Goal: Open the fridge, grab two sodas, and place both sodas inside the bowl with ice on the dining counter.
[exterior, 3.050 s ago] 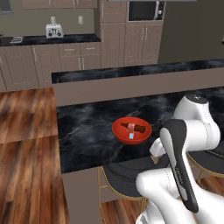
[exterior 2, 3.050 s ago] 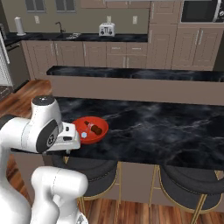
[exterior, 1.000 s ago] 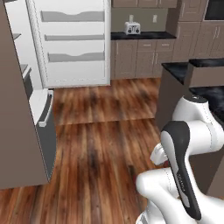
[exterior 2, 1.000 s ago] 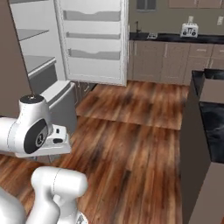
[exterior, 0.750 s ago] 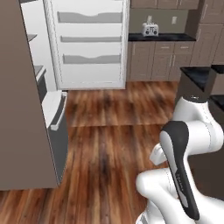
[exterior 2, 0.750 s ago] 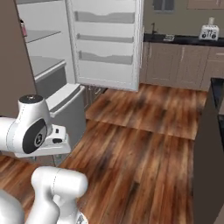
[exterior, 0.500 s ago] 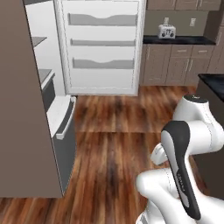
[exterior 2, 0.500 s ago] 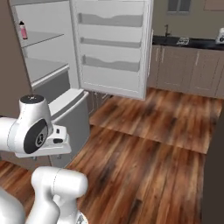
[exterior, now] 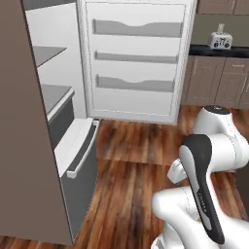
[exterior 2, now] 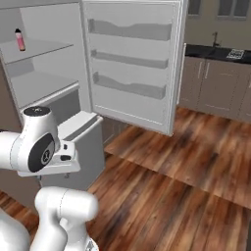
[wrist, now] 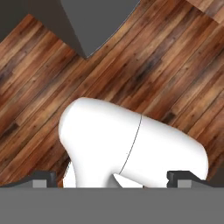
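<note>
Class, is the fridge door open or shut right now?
Open. The fridge door is swung wide, showing its inner bins, and a pink bottle stands on an exposed shelf.

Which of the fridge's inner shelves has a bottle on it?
The upper shelf: the pink soda bottle stands at its left end, while the shelf below looks bare.

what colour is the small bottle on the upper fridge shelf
Pink with a black cap: the small bottle stands on the upper grey shelf, clearest in the right base view.

The fridge [exterior: 136,63] is pale grey with darker grey door shelves. A pink soda [exterior 2: 20,39] has a black cap. Below the claw [wrist: 111,177], the floor [wrist: 144,61] is streaked red-brown wood.
</note>
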Tool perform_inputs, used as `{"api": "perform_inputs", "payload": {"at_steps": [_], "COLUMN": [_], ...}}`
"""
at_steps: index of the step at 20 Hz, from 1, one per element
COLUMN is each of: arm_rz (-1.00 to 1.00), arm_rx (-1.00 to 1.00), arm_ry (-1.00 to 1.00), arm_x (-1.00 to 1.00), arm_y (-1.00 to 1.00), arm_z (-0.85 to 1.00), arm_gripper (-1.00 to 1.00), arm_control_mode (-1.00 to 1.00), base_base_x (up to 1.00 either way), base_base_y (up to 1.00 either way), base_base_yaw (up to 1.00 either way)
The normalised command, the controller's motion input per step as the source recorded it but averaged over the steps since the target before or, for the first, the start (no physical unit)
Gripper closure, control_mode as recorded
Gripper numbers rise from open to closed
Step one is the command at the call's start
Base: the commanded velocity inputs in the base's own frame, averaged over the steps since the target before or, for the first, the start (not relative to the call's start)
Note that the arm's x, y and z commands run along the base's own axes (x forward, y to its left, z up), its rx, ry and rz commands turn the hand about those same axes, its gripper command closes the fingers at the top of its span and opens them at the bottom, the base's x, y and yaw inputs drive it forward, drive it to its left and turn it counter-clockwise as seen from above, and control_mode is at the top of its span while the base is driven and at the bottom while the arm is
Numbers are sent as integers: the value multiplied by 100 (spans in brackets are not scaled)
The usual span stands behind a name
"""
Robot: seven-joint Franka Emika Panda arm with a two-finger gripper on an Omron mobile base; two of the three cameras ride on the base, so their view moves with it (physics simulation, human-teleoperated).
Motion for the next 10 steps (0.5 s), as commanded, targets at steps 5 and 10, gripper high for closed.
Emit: {"api": "perform_inputs", "payload": {"at_steps": [5, 10], "arm_rz": [0, 0], "arm_rx": [0, 0], "arm_ry": [0, 0], "arm_x": [0, 0], "arm_y": [0, 0], "arm_z": [0, 0], "arm_gripper": [-100, -100], "arm_control_mode": [100, 100], "base_base_x": [58, 39], "base_base_y": [0, 0], "base_base_yaw": [30, 36]}}
